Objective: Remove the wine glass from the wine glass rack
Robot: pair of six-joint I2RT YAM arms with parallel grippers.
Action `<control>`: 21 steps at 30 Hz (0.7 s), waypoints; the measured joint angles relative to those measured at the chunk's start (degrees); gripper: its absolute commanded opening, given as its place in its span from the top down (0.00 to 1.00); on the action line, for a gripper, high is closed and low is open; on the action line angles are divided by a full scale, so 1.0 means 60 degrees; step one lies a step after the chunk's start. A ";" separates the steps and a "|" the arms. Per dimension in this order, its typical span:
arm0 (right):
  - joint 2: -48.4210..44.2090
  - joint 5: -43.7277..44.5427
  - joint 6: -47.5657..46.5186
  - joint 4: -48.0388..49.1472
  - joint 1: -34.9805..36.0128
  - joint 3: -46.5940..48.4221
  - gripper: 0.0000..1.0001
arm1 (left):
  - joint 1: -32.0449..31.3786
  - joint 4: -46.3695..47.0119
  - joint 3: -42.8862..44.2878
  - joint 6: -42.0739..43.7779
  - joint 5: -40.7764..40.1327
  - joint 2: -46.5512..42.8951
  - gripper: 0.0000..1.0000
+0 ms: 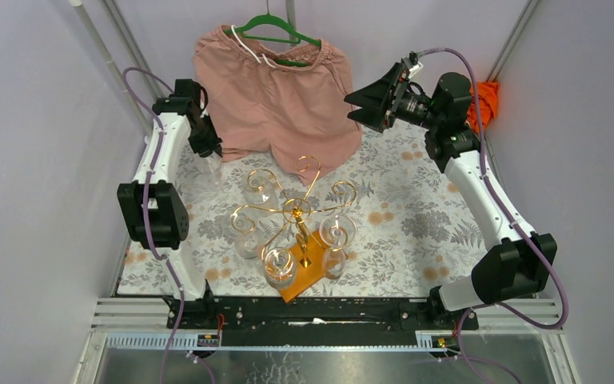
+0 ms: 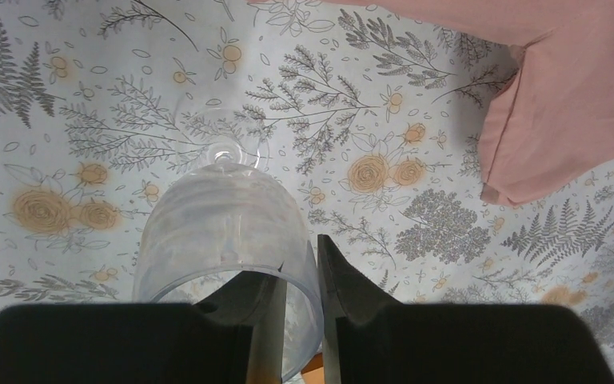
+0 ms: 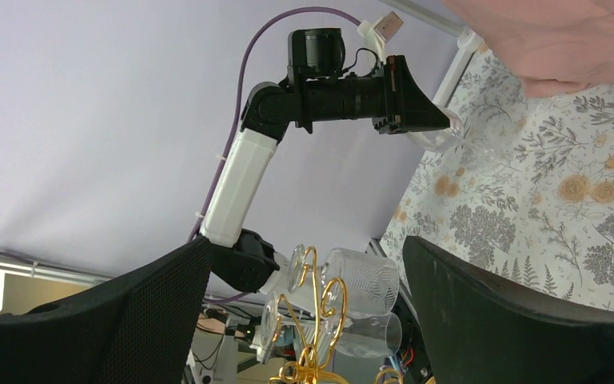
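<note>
Wine glass: we see the wine glass clear of the wine glass rack, at the far left of the table, just beside the hem of the pink shorts.
Left claw: the left gripper is pinched on the glass's rim, one finger inside the bowl and one outside, with the stem pointing away toward the floral tablecloth.
Contact with the cloth: we cannot tell whether the foot touches it.
Right claw: the right gripper hangs raised just right of the middle with its fingers spread wide, holding nothing.
Rack: it stands in its wooden base near the middle, with other glasses hanging from its scrolls.
Handling: we judge the glass light, stiff, slick and easily broken, and a rim pinch lets it swing and loads thin glass.
Better hold: we would favour the stem or the lower bowl, with gentle pressure.
Progress: we judge the removal done, with only a soft set-down left.
</note>
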 measured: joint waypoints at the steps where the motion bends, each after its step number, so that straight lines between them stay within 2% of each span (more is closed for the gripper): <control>1: 0.0007 0.0000 -0.0011 0.0000 0.0000 0.0000 0.04 | 0.0000 0.0055 -0.0058 -0.0004 0.0047 0.0011 1.00; 10: 0.0051 0.0004 -0.0047 0.0004 -0.0018 -0.0015 0.04 | -0.0004 0.1133 -0.0670 -0.0197 0.0608 0.0015 1.00; 21: 0.0098 0.0087 -0.0022 0.0160 -0.0018 -0.0259 0.05 | -0.0284 0.2000 -0.0925 -0.0368 0.0608 0.0226 1.00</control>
